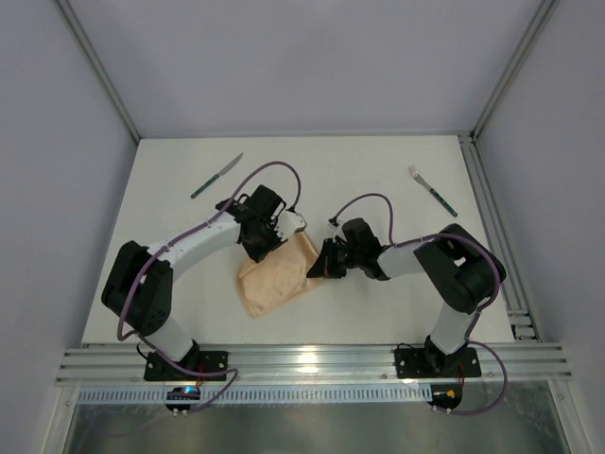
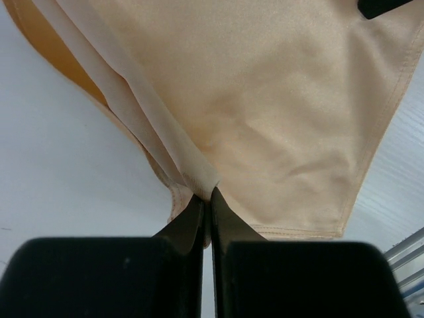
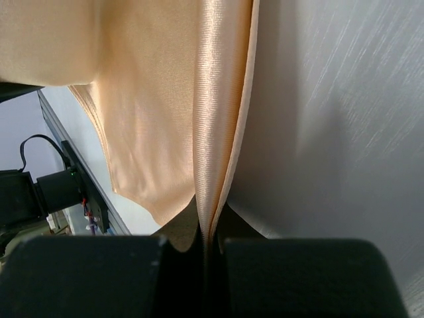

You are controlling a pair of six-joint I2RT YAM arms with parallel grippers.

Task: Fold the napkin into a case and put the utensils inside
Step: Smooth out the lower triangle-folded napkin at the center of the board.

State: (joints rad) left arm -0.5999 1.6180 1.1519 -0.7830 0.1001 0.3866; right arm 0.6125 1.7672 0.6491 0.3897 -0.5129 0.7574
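Note:
The peach-orange napkin (image 1: 276, 274) lies partly folded on the white table between the two arms. My left gripper (image 1: 267, 238) is shut on the napkin's far-left edge; in the left wrist view its black fingers (image 2: 199, 222) pinch a folded hem of the napkin (image 2: 265, 119). My right gripper (image 1: 321, 262) is shut on the napkin's right edge, and in the right wrist view a doubled fold of the napkin (image 3: 165, 99) runs down into its jaws. The knife (image 1: 216, 176) lies at the far left and the fork (image 1: 432, 190) at the far right, both apart from the cloth.
A metal rail (image 1: 492, 227) runs along the table's right side and an aluminium frame (image 1: 312, 364) along the near edge. Grey walls close the back and sides.

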